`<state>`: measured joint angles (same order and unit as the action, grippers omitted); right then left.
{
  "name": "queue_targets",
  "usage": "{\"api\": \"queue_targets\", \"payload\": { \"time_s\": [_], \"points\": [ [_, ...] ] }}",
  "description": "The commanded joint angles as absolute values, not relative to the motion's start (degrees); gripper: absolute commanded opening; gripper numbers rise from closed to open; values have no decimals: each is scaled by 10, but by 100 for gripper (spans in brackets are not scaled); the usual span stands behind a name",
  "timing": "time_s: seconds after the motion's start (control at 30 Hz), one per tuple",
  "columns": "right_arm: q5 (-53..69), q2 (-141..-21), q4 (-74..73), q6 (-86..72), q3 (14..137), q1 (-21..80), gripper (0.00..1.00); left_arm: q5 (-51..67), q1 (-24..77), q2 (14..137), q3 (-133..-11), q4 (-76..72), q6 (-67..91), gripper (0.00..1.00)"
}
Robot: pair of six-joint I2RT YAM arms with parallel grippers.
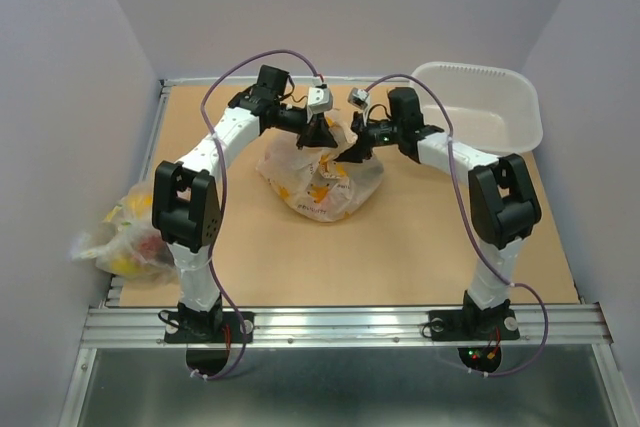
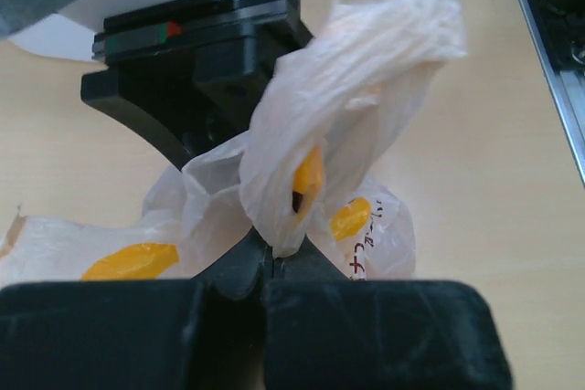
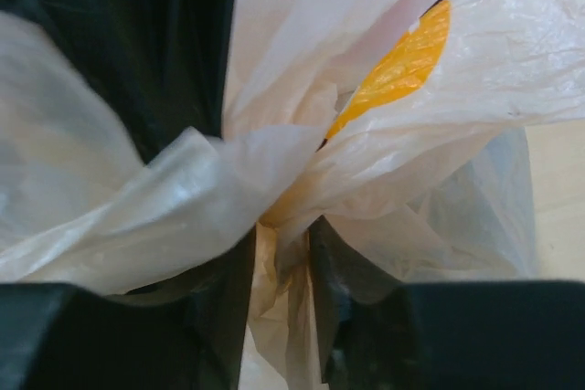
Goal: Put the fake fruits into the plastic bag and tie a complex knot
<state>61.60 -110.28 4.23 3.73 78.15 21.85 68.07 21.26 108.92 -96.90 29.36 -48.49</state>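
The plastic bag [image 1: 318, 185], cream-white with orange-yellow prints, sits bulging at the middle of the table. Both grippers meet over its top. My left gripper [image 1: 322, 137] is shut on a bunched handle [image 2: 352, 98] that stands up from its tips [image 2: 272, 248]. My right gripper [image 1: 352, 153] is opening around the other twisted handle [image 3: 302, 253], which runs down between its fingers [image 3: 334, 262]. The handles cross where the grippers meet. No fruits show; the bag film hides its contents. A finished knot does not show.
A white rigid tub [image 1: 480, 107] stands at the back right. A second bag [image 1: 125, 232] with coloured things inside lies at the left table edge. The right gripper's body [image 2: 196, 52] fills the upper left wrist view.
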Motion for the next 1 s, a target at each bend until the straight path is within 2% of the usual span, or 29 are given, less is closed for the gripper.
{"api": "queue_targets", "payload": {
  "time_s": [0.0,0.03,0.07,0.17,0.2,0.27,0.4,0.47,0.53,0.57,0.67,0.7,0.73,0.77,0.8,0.83,0.97],
  "points": [
    [630,-1036,53,76,757,222,39,683,212,1044,-929,178,-389,0],
    [628,-1030,53,84,750,222,42,684,212,1043,-923,164,-375,0],
    [629,-1026,52,85,744,221,51,683,211,1042,-919,155,-354,0],
    [627,-1002,51,95,724,222,66,680,210,1042,-913,138,-339,0],
    [625,-998,51,97,719,222,75,679,209,1042,-914,136,-336,0],
    [624,-991,48,103,716,222,80,679,210,1042,-915,134,-334,0],
    [634,-1004,45,104,731,222,79,680,214,1044,-919,135,-331,0],
    [640,-1021,46,93,751,221,75,680,218,1042,-918,135,-335,0],
    [642,-1035,46,79,775,222,62,681,224,1037,-917,145,-349,0],
    [642,-1047,46,75,780,222,51,681,227,1035,-916,150,-355,0],
    [635,-1053,46,71,789,222,36,676,232,1029,-915,185,-389,0],
    [632,-1052,46,71,788,222,26,671,232,1028,-916,195,-397,2],
    [631,-1050,46,72,787,222,20,667,231,1027,-918,216,-402,4],
    [631,-1049,46,76,784,222,10,664,230,1024,-921,228,-417,10],
    [631,-1043,46,78,778,222,7,660,228,1022,-923,239,-419,15],
    [631,-1041,46,81,775,221,3,658,221,1016,-925,252,-419,27],
    [638,-1033,45,82,766,221,0,648,190,999,-936,266,-400,41]
  ]
}}
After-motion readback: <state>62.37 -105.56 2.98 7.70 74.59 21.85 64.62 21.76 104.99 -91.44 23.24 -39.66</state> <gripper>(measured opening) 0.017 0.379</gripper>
